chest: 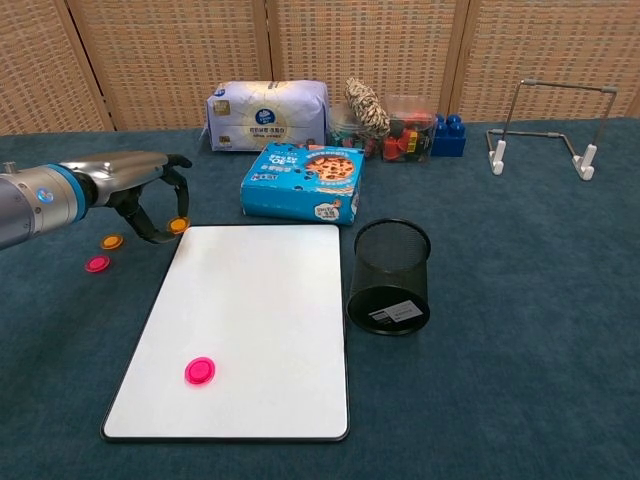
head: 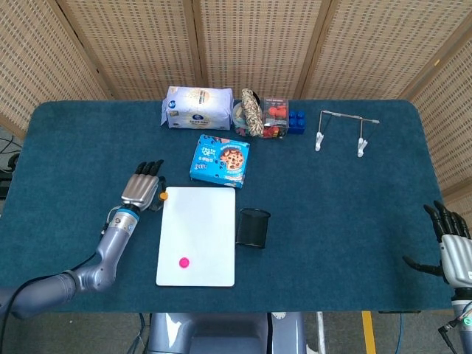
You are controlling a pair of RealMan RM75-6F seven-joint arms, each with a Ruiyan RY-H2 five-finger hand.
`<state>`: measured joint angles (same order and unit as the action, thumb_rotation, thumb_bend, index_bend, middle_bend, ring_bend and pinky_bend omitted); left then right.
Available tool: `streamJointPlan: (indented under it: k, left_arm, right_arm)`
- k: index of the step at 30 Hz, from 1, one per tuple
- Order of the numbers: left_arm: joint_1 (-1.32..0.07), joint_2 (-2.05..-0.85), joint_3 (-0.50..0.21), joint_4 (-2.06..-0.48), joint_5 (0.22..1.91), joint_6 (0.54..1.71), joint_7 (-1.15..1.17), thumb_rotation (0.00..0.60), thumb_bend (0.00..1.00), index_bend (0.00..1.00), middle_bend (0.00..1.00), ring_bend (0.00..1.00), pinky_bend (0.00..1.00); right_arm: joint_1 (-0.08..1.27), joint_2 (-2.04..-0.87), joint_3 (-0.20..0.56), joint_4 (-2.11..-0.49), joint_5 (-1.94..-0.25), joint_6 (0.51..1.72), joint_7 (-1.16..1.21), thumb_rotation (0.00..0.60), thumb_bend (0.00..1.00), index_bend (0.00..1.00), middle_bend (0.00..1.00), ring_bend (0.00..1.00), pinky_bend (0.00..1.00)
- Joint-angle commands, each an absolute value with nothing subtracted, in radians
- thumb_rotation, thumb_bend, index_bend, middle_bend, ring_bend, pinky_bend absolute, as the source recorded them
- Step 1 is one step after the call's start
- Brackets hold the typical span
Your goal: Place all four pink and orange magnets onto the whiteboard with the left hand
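The whiteboard (head: 199, 221) (chest: 260, 300) lies flat in front of me, with one pink magnet (head: 183, 262) (chest: 200, 371) on its near part. My left hand (head: 142, 189) (chest: 135, 190) hovers at the board's far left corner and pinches an orange magnet (head: 163, 197) (chest: 179, 225) between thumb and fingertip. On the cloth to the left of the board lie a second orange magnet (chest: 112, 241) and a pink magnet (chest: 97, 264); the head view hides both under my left hand. My right hand (head: 453, 247) hangs at the table's right edge, fingers apart and holding nothing.
A black mesh pen cup (chest: 389, 277) lies on its side against the board's right side. A blue cookie box (chest: 303, 181) lies just beyond the board. Along the back are a tissue pack (chest: 267, 115), a rope bundle (chest: 367, 108), toy blocks (chest: 420, 135) and a metal stand (chest: 545, 130).
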<state>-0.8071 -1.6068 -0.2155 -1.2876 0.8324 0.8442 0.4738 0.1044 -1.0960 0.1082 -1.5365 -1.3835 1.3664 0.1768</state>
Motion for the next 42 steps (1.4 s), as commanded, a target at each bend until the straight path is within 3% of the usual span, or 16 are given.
streamJointPlan:
  k: [1, 15, 18, 21, 23, 28, 33, 42]
  left_arm:
    - [-0.794, -1.533, -0.186, -1.455, 0.888, 0.867, 0.483, 0.600, 0.38, 0.54, 0.00, 0.00, 0.00]
    - [-0.868, -1.623, -0.106, -1.600, 0.857, 0.870, 0.632, 0.600, 0.36, 0.53, 0.00, 0.00, 0.00]
    - [-0.880, -1.641, -0.095, -1.611, 0.841, 0.885, 0.662, 0.600, 0.31, 0.39, 0.00, 0.00, 0.00]
    - [-0.886, -1.639, -0.087, -1.629, 0.827, 0.891, 0.676, 0.600, 0.22, 0.11, 0.00, 0.00, 0.00]
    - [-0.888, -1.631, -0.083, -1.635, 0.819, 0.906, 0.691, 0.600, 0.20, 0.05, 0.00, 0.00, 0.00]
    - [-0.875, -1.582, -0.100, -1.638, 0.800, 0.953, 0.672, 0.600, 0.22, 0.10, 0.00, 0.00, 0.00]
    - [-0.828, -1.502, -0.080, -1.607, 0.823, 0.975, 0.611, 0.600, 0.28, 0.32, 0.00, 0.00, 0.00]
    - [-0.744, -1.419, -0.024, -1.462, 0.882, 0.923, 0.458, 0.600, 0.31, 0.36, 0.00, 0.00, 0.00]
  right_arm:
    - [0.104, -1.096, 0.108, -1.536, -1.384, 1.367, 0.179, 0.600, 0.05, 0.00, 0.00, 0.00, 0.00]
    - [0.104, -1.095, 0.109, -1.535, -1.381, 1.365, 0.182, 0.600, 0.05, 0.00, 0.00, 0.00, 0.00]
    - [0.104, -1.095, 0.109, -1.534, -1.381, 1.365, 0.185, 0.600, 0.05, 0.00, 0.00, 0.00, 0.00]
    - [0.103, -1.094, 0.109, -1.533, -1.380, 1.367, 0.189, 0.600, 0.05, 0.00, 0.00, 0.00, 0.00]
    - [0.102, -1.093, 0.109, -1.532, -1.381, 1.367, 0.189, 0.600, 0.05, 0.00, 0.00, 0.00, 0.00]
    - [0.102, -1.095, 0.108, -1.529, -1.385, 1.371, 0.183, 0.600, 0.05, 0.00, 0.00, 0.00, 0.00]
    - [0.102, -1.095, 0.107, -1.530, -1.384, 1.370, 0.180, 0.600, 0.05, 0.00, 0.00, 0.00, 0.00]
    - [0.104, -1.095, 0.107, -1.537, -1.380, 1.365, 0.163, 0.600, 0.05, 0.00, 0.00, 0.00, 0.00]
